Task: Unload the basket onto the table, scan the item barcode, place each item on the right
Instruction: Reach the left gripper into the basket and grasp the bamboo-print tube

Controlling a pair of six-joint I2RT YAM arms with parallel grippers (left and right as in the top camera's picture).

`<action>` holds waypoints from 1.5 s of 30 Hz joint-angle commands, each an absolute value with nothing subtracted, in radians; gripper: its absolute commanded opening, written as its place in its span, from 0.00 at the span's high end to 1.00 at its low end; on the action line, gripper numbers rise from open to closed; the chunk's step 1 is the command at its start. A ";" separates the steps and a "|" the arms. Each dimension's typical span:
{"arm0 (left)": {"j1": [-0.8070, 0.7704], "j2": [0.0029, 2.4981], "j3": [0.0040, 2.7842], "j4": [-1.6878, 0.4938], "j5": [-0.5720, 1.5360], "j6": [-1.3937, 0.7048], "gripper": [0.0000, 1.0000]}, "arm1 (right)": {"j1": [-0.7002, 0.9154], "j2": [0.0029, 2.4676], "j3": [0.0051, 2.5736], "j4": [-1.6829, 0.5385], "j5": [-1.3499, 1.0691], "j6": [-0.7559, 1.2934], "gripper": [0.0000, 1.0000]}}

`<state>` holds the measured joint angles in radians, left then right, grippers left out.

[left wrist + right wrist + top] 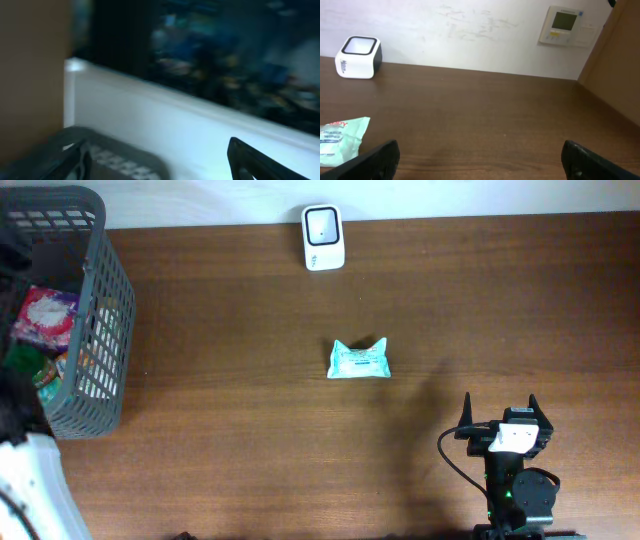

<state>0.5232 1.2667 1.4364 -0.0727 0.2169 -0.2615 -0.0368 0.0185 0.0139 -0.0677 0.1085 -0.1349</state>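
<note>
**Inspector:** Hazards, left to right?

**Operator:** My left gripper (162, 159) hangs at the grey mesh plastic basket (105, 320), jaws wide, empty. That view is blurred, so I could snag the rim. The white box-shaped scanner (323, 237) sits at the far edge. The pale-green soft packet (358, 360) lies mid-table, barcode face unseen. My right gripper (485, 162) is fully spread, empty. A shallow pinch may slide the packet.

Both end effectors (164, 162) (482, 162) wide-jawed; empty

Brown wood-grain desk (250, 330); mint-green packet (358, 360) with white print; white scanner (323, 237), dark face; grey slatted basket (105, 310).
</note>
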 commanded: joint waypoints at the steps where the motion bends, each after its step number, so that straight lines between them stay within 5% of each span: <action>1: 0.601 1.452 1.432 -0.131 0.107 -0.106 0.16 | -0.041 0.014 0.006 -0.071 0.125 -0.139 0.01; 3: 0.640 1.533 1.433 -0.189 0.127 -0.106 0.21 | -0.041 0.014 0.006 -0.071 0.125 -0.139 0.01; 5: 0.684 1.628 1.451 -0.256 0.215 -0.043 0.11 | -0.041 0.014 0.006 -0.071 0.125 -0.139 0.01; 13: 0.655 1.824 1.525 -0.459 0.260 0.212 0.16 | -0.041 0.014 0.006 -0.071 0.125 -0.139 0.01; 20: 0.606 1.968 2.003 -0.845 0.187 0.130 0.16 | -0.041 0.014 0.006 -0.071 0.125 -0.139 0.01; 27: 0.528 2.109 2.030 -0.911 0.134 0.129 0.09 | -0.041 0.014 0.006 -0.071 0.125 -0.139 0.01; 30: 0.534 2.195 2.030 -0.978 0.142 0.131 0.43 | -0.041 0.014 0.006 -0.071 0.125 -0.139 0.01; 31: 0.534 2.207 2.030 -1.002 0.207 0.192 0.42 | -0.041 0.014 0.006 -0.071 0.125 -0.139 0.01; 32: 0.533 2.219 2.030 -1.023 0.306 0.245 0.29 | -0.041 0.014 0.006 -0.071 0.125 -0.139 0.02; 34: 0.530 2.233 2.030 -1.032 0.308 0.245 0.30 | -0.041 0.014 0.006 -0.071 0.125 -0.139 0.01; 41: 0.530 2.370 2.030 -1.101 0.263 0.287 0.38 | -0.041 0.014 0.006 -0.071 0.125 -0.139 0.01; 45: 0.530 2.380 2.030 -1.100 0.261 0.313 0.54 | -0.041 0.014 0.006 -0.071 0.125 -0.139 0.01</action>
<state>0.5304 2.3482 2.0258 -1.0920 0.2649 0.2783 -0.0368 0.0185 0.0139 -0.0677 0.1089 -0.1352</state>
